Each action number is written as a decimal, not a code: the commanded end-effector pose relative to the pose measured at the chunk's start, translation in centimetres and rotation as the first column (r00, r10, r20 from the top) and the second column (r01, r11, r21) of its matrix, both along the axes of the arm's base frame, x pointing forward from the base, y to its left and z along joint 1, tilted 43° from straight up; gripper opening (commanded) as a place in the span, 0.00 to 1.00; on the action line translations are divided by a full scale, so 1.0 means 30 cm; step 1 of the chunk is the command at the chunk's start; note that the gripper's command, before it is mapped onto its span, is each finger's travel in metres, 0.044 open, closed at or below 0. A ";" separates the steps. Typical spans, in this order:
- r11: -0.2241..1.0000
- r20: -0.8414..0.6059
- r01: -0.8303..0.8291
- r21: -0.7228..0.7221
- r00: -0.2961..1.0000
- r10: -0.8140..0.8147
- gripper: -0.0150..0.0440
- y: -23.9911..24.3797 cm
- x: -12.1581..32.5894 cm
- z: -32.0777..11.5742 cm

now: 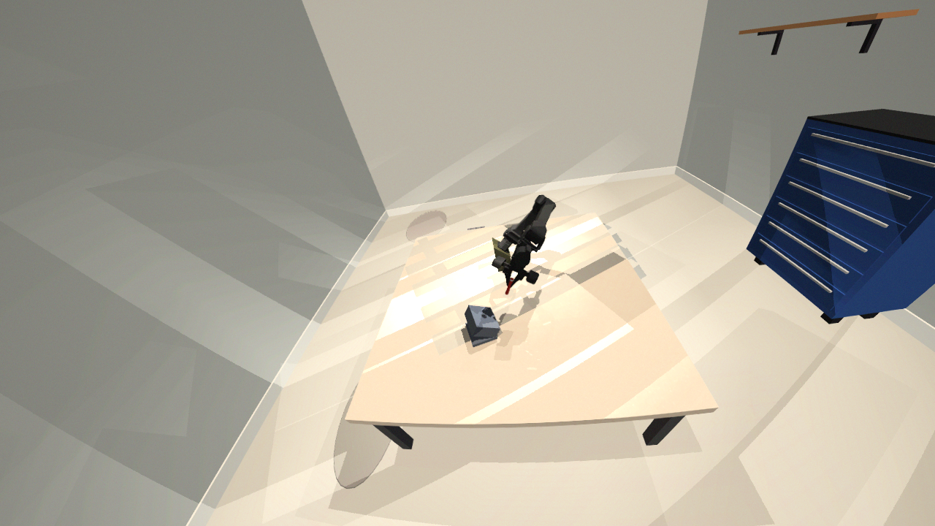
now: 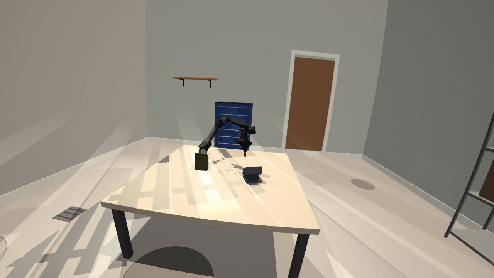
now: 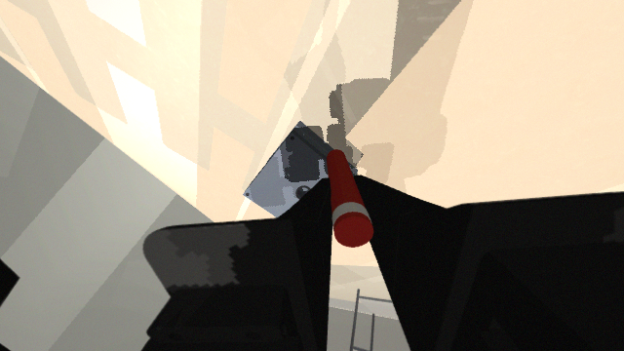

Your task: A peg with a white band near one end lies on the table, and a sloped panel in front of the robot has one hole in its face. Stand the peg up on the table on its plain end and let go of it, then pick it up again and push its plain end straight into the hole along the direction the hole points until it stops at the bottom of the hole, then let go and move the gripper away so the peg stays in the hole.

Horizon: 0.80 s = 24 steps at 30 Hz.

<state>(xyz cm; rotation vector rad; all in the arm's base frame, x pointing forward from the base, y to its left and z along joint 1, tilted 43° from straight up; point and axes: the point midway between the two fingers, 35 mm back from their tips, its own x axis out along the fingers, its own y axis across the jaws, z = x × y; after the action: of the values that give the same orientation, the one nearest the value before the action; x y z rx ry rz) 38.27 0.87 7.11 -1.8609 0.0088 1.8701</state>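
My gripper [image 1: 510, 283] [image 2: 245, 151] [image 3: 341, 184] is shut on the red peg [image 1: 507, 290] [image 2: 245, 155] [image 3: 353, 231]. The peg's white-banded end is up between the fingers, and its plain end points down, away from the wrist camera. The peg is in the air above the table [image 1: 562, 392] [image 2: 193, 216]. The grey-blue sloped panel [image 1: 479, 314] [image 2: 252, 172] [image 3: 268, 187] stands on the table, lower than the peg. Its hole [image 3: 302, 191] shows beside the left finger in the wrist view. Part of the panel is hidden behind the fingers and peg there, and shadows fall across its face.
The arm's base [image 2: 201, 161] stands on the table to the left of the panel in the exterior view. A blue drawer cabinet [image 1: 843, 209] [image 2: 233, 110] and a wall shelf [image 1: 823, 23] [image 2: 195, 78] are away from the table.
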 end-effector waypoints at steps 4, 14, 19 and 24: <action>1.000 0.009 0.011 -0.028 1.000 -0.011 0.25 -0.027 0.041 -0.016; 0.998 0.020 0.023 -0.060 1.000 -0.022 0.25 -0.060 0.084 -0.035; 0.997 0.025 0.029 -0.076 0.999 -0.027 0.25 -0.076 0.106 -0.044; 0.995 0.031 0.035 -0.092 0.999 -0.032 0.25 -0.093 0.127 -0.054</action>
<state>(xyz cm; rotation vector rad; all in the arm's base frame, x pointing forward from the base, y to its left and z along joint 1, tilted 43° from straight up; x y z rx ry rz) 41.43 -1.44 5.80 -1.9276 0.0962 1.8535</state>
